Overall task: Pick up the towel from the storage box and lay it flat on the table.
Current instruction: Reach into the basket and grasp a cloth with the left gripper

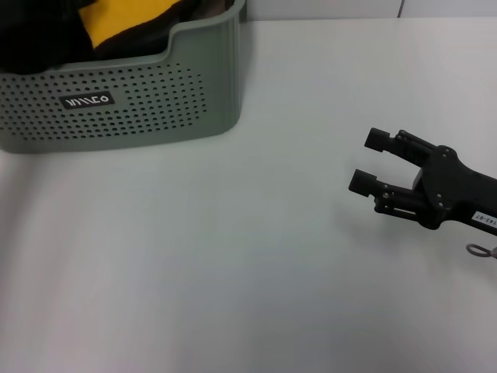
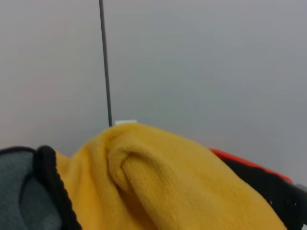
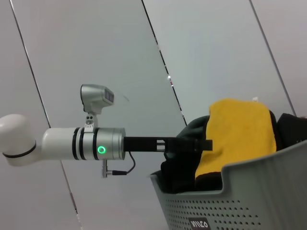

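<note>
The storage box (image 1: 155, 93) stands at the table's (image 1: 233, 256) far left. The towel (image 1: 124, 19) shows its yellow face bunched inside the box. In the right wrist view my left gripper (image 3: 204, 143) reaches in level from the side and is part open at the towel (image 3: 240, 129), which rises above the box rim (image 3: 249, 191). The lower part of the left wrist view is filled by the towel (image 2: 168, 182), with a teal face and black edging at one corner. My right gripper (image 1: 369, 161) is open and empty, low over the table's right side, far from the box.
Plain black fabric (image 1: 31, 31) lies in the box beside the towel and also shows in the right wrist view (image 3: 292, 127). A grey panelled wall stands behind the box. White tabletop spreads between the box and the right gripper.
</note>
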Robot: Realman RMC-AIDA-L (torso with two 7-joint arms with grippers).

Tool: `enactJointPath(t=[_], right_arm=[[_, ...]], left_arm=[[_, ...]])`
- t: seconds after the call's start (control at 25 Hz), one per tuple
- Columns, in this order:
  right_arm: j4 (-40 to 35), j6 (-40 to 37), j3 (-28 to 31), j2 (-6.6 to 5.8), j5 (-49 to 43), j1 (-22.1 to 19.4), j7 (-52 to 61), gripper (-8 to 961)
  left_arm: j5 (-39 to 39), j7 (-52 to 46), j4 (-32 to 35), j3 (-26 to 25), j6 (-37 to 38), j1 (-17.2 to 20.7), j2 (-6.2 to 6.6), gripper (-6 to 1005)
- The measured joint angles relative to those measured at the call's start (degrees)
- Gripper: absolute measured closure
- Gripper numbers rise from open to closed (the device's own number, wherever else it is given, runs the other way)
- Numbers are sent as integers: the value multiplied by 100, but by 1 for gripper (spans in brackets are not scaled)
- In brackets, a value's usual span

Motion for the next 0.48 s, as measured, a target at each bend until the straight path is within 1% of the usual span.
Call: enactJointPath(t=[0.24, 0.48], right_arm=[[54, -2, 7, -9, 0, -7, -2, 82], [54, -2, 1, -19, -1, -47, -16, 83]], left_arm=[[99, -99, -22, 157, -87, -15, 7, 560], [103, -116, 279, 113, -89, 132, 4, 581]])
